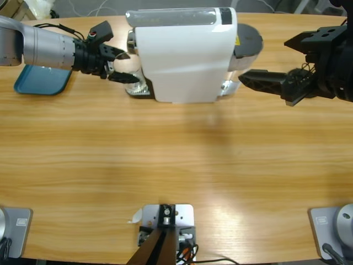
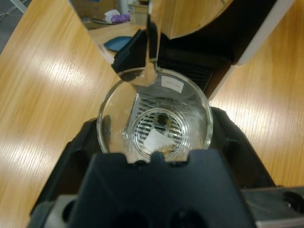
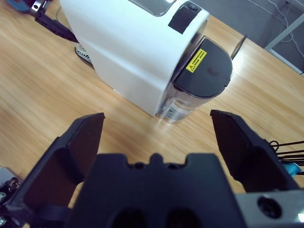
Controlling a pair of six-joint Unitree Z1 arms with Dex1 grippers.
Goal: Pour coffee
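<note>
Gripping glass (image 2: 154,116), left gripper (image 1: 122,66) is pinching it between its jaws at front of machine (image 1: 182,52), over its drip grate (image 2: 156,128). Glass is standing upright under spout (image 2: 152,42); coffee is not clearly showing, only trace at glass bottom. Right gripper (image 1: 276,61) is hovering beside machine's rear, jaws spread wide, holding nothing, pointing at black tank lid (image 3: 204,66). Blue tray (image 1: 41,80) is lying on table (image 1: 176,165) partly under left arm, away from machine.
</note>
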